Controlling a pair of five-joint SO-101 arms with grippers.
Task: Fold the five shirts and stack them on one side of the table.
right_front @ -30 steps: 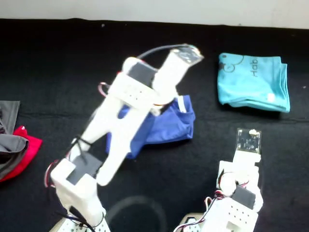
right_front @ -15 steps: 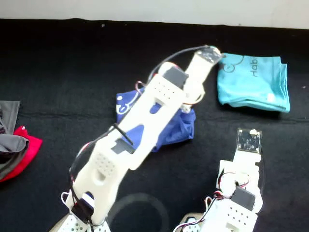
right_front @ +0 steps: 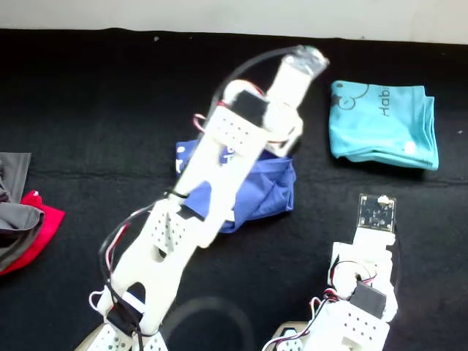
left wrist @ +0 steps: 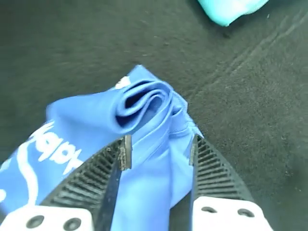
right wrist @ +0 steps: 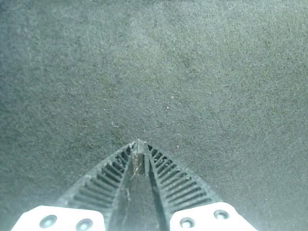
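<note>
The blue shirt [right_front: 272, 191] lies in a loose folded bundle near the middle of the table [right_front: 88, 95], well short of the teal shirt [right_front: 384, 124], which sits folded flat toward the far right corner. Over the last second the left arm [right_front: 212, 183] has unbent and stretched out across the bundle, first swinging toward the teal shirt and then easing back a little. The bundle has kept its place, though more of its left end now shows beside the arm.

The left gripper [left wrist: 160, 147] is partly open and grips nothing. Its jaws stand either side of the shirt's rolled edge, with cloth between them. The right gripper [right wrist: 141, 150] is pressed closed on nothing over bare table at the near right edge, and its arm has not stirred.

This looks like the lining-up for a grab, probably to carry the blue shirt onto the teal one. If so, the stack stands at one shirt, with the second about to follow. A red shirt [right_front: 40, 219] and a grey shirt [right_front: 13, 201] wait crumpled at the left edge.
</note>
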